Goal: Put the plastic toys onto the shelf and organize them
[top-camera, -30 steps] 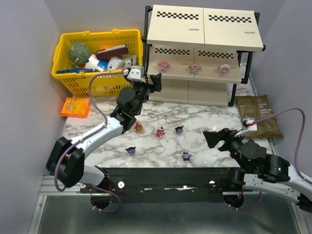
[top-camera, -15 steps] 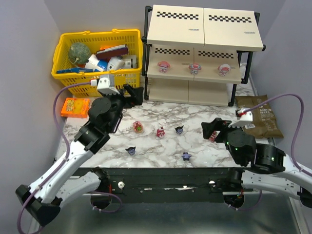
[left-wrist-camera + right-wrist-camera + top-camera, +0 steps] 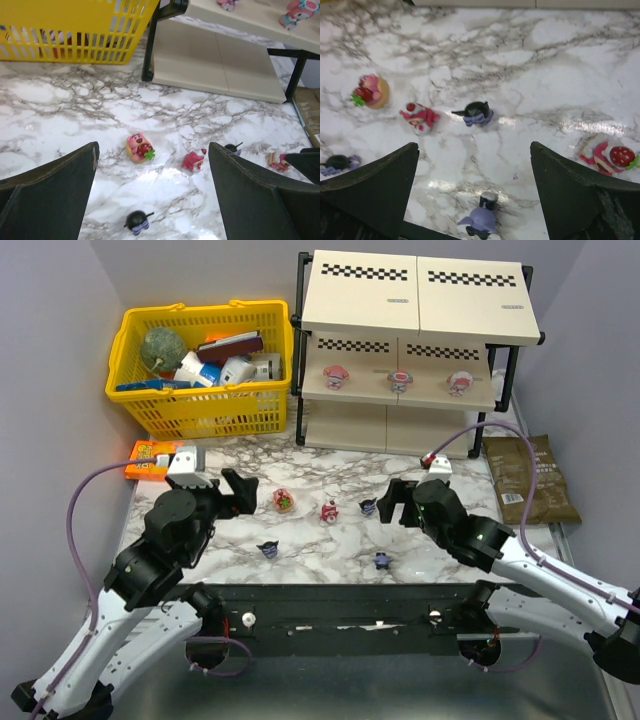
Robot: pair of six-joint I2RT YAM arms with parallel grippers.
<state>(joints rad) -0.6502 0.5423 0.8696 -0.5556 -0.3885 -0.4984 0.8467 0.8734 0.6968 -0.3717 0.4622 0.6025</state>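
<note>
The shelf (image 3: 420,300) stands at the back with three pink-and-white toys (image 3: 400,379) on its middle tier. Several toys lie on the marble: a red-pink round one (image 3: 285,501), a red one (image 3: 328,511), and three dark purple ones (image 3: 368,507), (image 3: 268,549), (image 3: 381,560). My left gripper (image 3: 238,493) is open and empty, left of the round toy (image 3: 139,147). My right gripper (image 3: 392,500) is open and empty, above a dark toy (image 3: 481,217). Another red toy (image 3: 612,157) lies to its right, hidden by the arm in the top view.
A yellow basket (image 3: 200,365) of larger items stands left of the shelf. An orange box (image 3: 153,460) lies at the left edge. A brown pouch (image 3: 530,480) lies at the right. The shelf's lower post (image 3: 150,55) is close to the basket.
My left gripper has pulled back from the shelf toward the near left. My right gripper has moved left and forward over the middle of the table, covering one red toy.
</note>
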